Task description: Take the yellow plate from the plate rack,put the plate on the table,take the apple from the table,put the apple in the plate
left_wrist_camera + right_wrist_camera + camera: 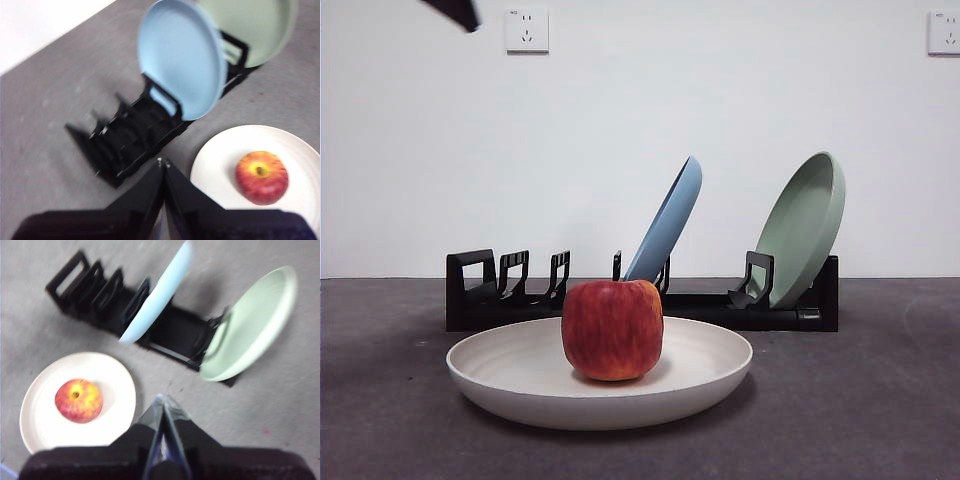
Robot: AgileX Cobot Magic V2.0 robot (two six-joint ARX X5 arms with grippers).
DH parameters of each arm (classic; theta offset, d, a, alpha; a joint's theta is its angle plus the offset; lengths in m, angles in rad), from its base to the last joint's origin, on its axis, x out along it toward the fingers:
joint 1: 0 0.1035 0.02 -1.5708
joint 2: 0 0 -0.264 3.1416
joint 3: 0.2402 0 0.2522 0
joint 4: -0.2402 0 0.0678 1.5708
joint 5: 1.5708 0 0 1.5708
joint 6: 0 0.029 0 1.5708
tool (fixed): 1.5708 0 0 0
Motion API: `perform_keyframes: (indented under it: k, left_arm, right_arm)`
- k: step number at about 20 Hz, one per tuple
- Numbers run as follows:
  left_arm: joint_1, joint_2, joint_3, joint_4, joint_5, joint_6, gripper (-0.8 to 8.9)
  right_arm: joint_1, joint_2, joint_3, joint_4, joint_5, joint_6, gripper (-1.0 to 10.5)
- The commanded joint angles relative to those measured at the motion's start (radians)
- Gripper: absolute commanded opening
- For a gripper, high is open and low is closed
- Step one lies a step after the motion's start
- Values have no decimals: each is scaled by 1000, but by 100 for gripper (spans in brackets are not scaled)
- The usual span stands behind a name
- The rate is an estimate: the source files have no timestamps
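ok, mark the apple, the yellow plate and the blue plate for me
apple [612, 328]: front view, middle of its red side.
yellow plate [500, 360]: front view, bare inner surface beside the apple.
blue plate [668, 222]: front view, middle of its tilted back.

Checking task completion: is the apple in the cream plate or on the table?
In the plate. The apple sits upright near the middle of the cream plate, which lies flat on the table; nothing grips it.

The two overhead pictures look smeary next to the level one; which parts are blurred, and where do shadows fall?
Front view: sharp; the apple shades the cream plate, which shadows the table. Left wrist view: rack streaked. Right wrist view: softly blurred throughout.
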Motion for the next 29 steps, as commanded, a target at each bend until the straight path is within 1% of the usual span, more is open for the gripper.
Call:
perform_keyframes:
  k: [1,2,5,7,12,16,18,21,23,29]
  left_arm:
    - [93,-13,-9,-3,99,-33,-9]
    - [116,-20,-9,-1,125,-44,-9]
    - [138,-63,-34,29,126,-55,-9]
    - [139,-118,-97,85,123,-82,-9]
    - [138,-315,-383,244,116,-165,-9]
    - [138,-482,-628,332,87,-254,-9]
    - [138,-559,-727,382,87,-288,-9]
    - [138,-621,-775,402,89,-295,-9]
    - [138,-621,-775,399,92,-312,-8]
    - [138,-619,-775,388,90,-310,-3]
  right_arm:
    - [-10,-43,-29,14,-3,-5,-16]
    - [-11,-68,-48,31,-2,-5,-16]
    - [-11,-160,-162,133,-3,-1,-16]
    - [-11,-223,-264,209,-3,18,-16]
    - [-10,-360,-568,393,-3,106,-16]
    - [-8,-444,-816,571,-3,206,-16]
    - [-7,-466,-903,636,-3,217,-16]
    - [-8,-461,-931,656,7,217,-16]
    - [-9,-454,-930,655,4,229,-13]
    - [-9,-454,-930,654,5,228,1]
